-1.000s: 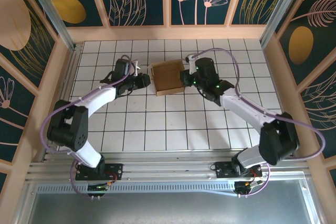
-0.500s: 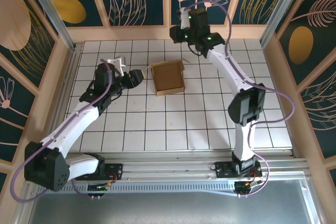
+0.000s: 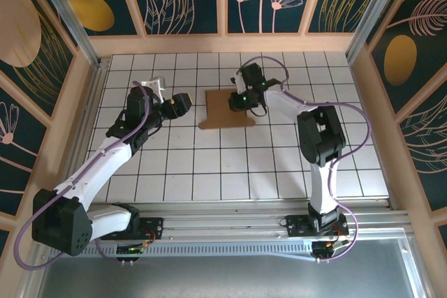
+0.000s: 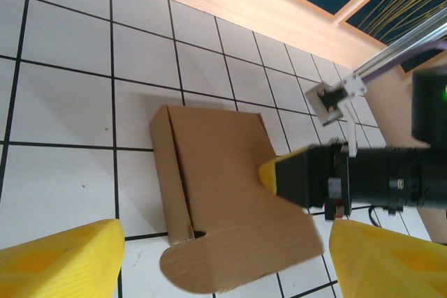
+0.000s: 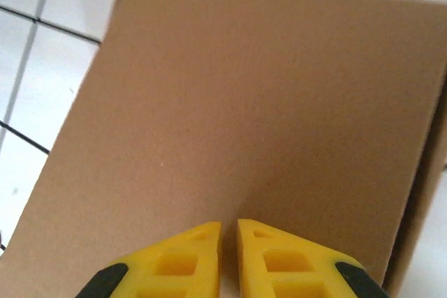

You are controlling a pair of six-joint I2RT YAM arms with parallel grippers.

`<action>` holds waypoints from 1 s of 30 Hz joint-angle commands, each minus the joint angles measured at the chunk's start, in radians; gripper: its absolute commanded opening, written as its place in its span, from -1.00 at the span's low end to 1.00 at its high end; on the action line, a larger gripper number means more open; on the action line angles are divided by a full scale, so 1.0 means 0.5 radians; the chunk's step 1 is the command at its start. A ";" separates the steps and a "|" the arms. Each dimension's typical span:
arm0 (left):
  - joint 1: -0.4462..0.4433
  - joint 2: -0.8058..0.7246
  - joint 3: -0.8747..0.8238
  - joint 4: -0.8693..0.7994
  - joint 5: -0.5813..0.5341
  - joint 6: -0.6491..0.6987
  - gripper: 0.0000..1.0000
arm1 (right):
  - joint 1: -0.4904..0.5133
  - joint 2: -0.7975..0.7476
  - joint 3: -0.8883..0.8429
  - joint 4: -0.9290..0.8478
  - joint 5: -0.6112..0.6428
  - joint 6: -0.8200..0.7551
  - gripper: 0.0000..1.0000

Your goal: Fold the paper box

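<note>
**Q:** Obs. first: where is the paper box (image 3: pixel 225 108), and what has hold of it?

**A:** Mid-bench (image 3: pixel 279 165), far half, lid panel (image 5: pixel 265 102) folded down over it. Nothing grips it. Your right hand (image 5: pixel 228 232) has its fingers drawn nearly together with nothing pinched between them; the tips look to bear down on the lid. Your left hand (image 3: pixel 184 105) is spread wide and empty, just beside the box on its left, apart from it

**Q:** Risks from here?

**A:** Three, all judgement:
1. The rounded tab (image 4: pixel 209 270) lies outside the box, untucked. If you lift the right hand first, the lid probably springs open
2. The tiles look slick. If you push the tab in with the left hand and the right gives no counter-hold, the box likely slides or turns rather than closing
3. The left fingers are wide apart. Approach low and one may catch the side wall (image 4: pixel 171 172) and buckle it. Cannot tell whether the slot is lined up
</note>
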 commanded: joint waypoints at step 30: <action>0.028 1.497 0.909 -0.043 0.572 0.030 0.72 | -0.226 -0.362 -0.772 0.931 -0.183 0.820 0.77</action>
